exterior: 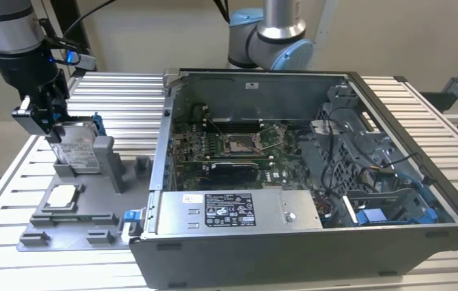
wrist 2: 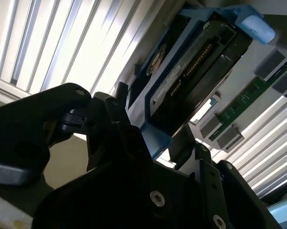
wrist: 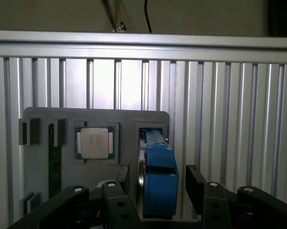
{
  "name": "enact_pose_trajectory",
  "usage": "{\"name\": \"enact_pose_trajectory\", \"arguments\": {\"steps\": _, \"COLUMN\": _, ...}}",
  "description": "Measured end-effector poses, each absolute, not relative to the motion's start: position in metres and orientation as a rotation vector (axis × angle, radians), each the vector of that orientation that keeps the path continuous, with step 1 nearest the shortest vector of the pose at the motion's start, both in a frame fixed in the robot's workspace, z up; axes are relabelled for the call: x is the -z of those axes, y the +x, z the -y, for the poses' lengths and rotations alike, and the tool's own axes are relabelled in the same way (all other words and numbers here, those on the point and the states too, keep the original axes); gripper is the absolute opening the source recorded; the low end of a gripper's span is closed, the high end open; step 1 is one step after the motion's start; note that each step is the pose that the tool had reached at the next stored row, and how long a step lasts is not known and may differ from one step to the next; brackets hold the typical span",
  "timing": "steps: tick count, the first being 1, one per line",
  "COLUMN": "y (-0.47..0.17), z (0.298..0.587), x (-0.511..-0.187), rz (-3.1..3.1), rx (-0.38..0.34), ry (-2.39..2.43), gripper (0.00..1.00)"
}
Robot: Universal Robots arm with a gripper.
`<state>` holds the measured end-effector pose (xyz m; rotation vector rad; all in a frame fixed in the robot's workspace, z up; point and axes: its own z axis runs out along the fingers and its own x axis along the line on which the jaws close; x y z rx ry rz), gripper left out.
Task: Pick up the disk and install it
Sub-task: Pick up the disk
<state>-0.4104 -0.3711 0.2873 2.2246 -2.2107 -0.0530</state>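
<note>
Nearest in the exterior view stands the open computer case [exterior: 293, 254] on the slatted metal tabletop [exterior: 455, 157], with its grey power-supply box [exterior: 229, 212] along the front edge and the green motherboard [exterior: 229, 145] behind it. Just to the exterior view's left of the case lies a grey fixture tray [exterior: 83, 233], and a small square silver chip [exterior: 60, 197] sits flat in one of its pockets. Farther back on that tray, the disk [exterior: 79, 148] stands upright on edge in a slot. Its white label faces the exterior camera and its blue bracket runs along its edges. The arm [exterior: 18, 36] hangs over it, and the jaws reach down to the disk's upper end. In the first wrist view the disk [wrist: 158, 183] rises between the two black fingers [wrist: 196, 183]. The jaws are apart, with a thin gap showing on either side of the blue bracket, so they straddle the disk without clamping it. The chip [wrist: 95, 143] lies beyond it on the tray, beside a green circuit strip [wrist: 53, 164]. The second wrist view shows the disk's [wrist 2: 191, 71] connector end, framed in blue. At the rear, behind the case, a blue-capped arm joint [exterior: 273, 45] rises.
</note>
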Motion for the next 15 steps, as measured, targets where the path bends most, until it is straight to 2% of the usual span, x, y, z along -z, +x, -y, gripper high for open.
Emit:
{"name": "enact_pose_trajectory", "arguments": {"steps": 4, "y": -0.4105, "z": 0.371, "x": -0.2872, "rz": 2.211, "rx": 0.053, "ry": 2.225, "gripper": 1.0}}
{"name": "enact_pose_trajectory", "arguments": {"steps": 5, "y": -0.4105, "z": 0.3711, "x": -0.2872, "rz": 2.211, "rx": 0.053, "ry": 2.224, "gripper": 0.0}}
{"name": "enact_pose_trajectory", "arguments": {"steps": 15, "y": -0.4106, "z": 0.3711, "x": -0.2872, "rz": 2.211, "rx": 0.053, "ry": 2.224, "gripper": 0.0}}
